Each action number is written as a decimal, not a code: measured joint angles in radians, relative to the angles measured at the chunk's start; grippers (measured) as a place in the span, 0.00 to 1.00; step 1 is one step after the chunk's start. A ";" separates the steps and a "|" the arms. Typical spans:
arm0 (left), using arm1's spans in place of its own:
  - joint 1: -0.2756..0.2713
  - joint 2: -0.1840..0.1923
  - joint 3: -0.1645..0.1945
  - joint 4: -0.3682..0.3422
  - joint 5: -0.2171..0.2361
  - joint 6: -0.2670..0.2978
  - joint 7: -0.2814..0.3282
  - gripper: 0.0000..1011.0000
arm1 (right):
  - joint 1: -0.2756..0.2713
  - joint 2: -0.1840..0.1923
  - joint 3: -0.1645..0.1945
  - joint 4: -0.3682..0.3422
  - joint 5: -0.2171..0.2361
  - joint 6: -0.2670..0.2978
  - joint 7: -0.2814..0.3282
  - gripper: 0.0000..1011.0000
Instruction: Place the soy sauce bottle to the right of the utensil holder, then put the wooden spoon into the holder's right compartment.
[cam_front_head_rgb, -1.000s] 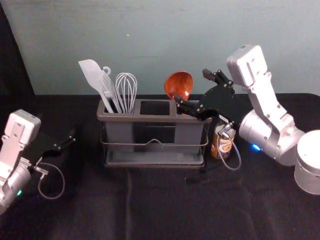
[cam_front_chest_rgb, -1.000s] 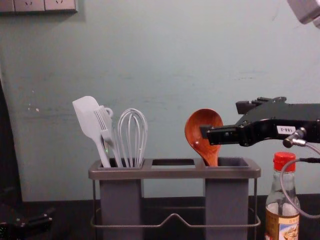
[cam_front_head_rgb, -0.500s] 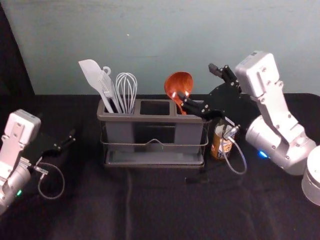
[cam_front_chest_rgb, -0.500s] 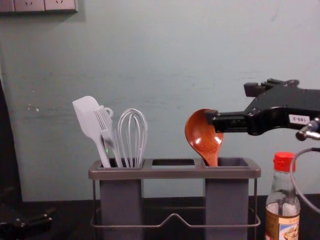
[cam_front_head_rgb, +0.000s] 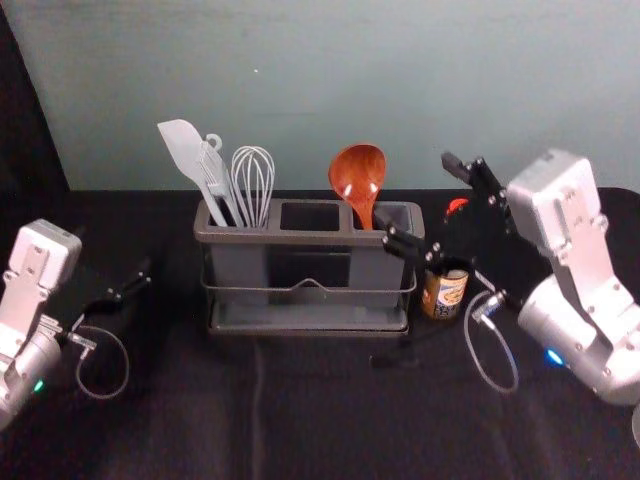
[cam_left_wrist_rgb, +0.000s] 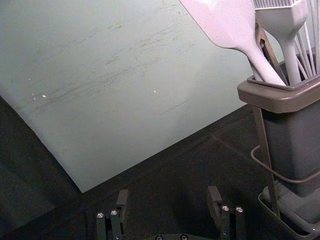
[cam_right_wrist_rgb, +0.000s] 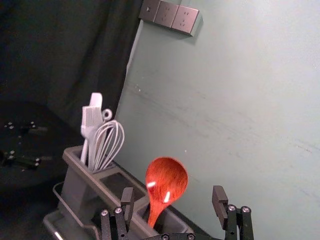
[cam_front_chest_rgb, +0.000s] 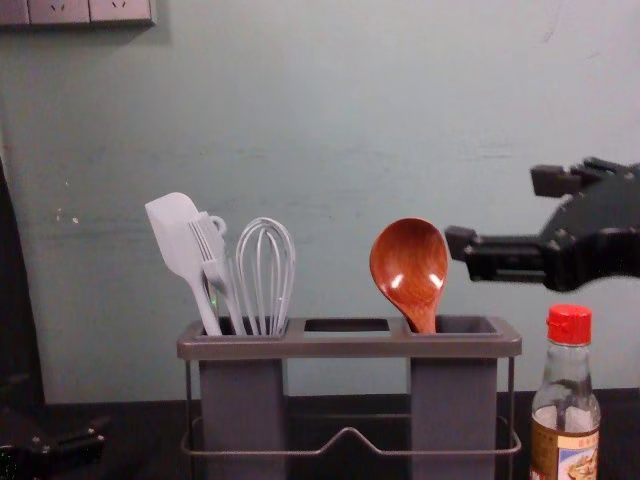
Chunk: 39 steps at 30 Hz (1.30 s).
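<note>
Soft light covers the wall (cam_front_chest_rgb: 300, 120), glints mark the wooden spoon (cam_front_chest_rgb: 408, 262), and the black cloth (cam_front_head_rgb: 330, 420) lies dim.

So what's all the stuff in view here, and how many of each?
Holder: one, grey, centre
Spatula: one, white, holder's left compartment
Brush: one, white, beside it
Ring-topped tool: one, pale, behind the brush, mostly hidden
Whisk: one, pale, same compartment
Spoon: one, reddish-brown, holder's right compartment
Bottle: one, clear, red cap, right of holder
Sockets: three, pinkish-grey, on wall
Wall: one, grey-green, behind
Cloth: one, black, underneath
Arms: two, silver and black, either side
Left gripper: one, black, open, left of holder
Right gripper: one, black, open, above bottle
</note>
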 joint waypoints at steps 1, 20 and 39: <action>0.000 0.000 0.000 0.000 0.000 0.000 0.000 1.00 | -0.023 0.000 0.007 -0.005 -0.002 -0.015 -0.004 0.99; 0.000 0.000 0.000 0.000 0.000 0.000 0.000 1.00 | -0.266 -0.082 0.075 0.048 -0.060 -0.146 -0.142 0.99; 0.000 0.000 0.000 0.000 0.000 0.000 0.000 1.00 | -0.309 -0.234 0.146 0.064 0.004 0.035 -0.171 0.99</action>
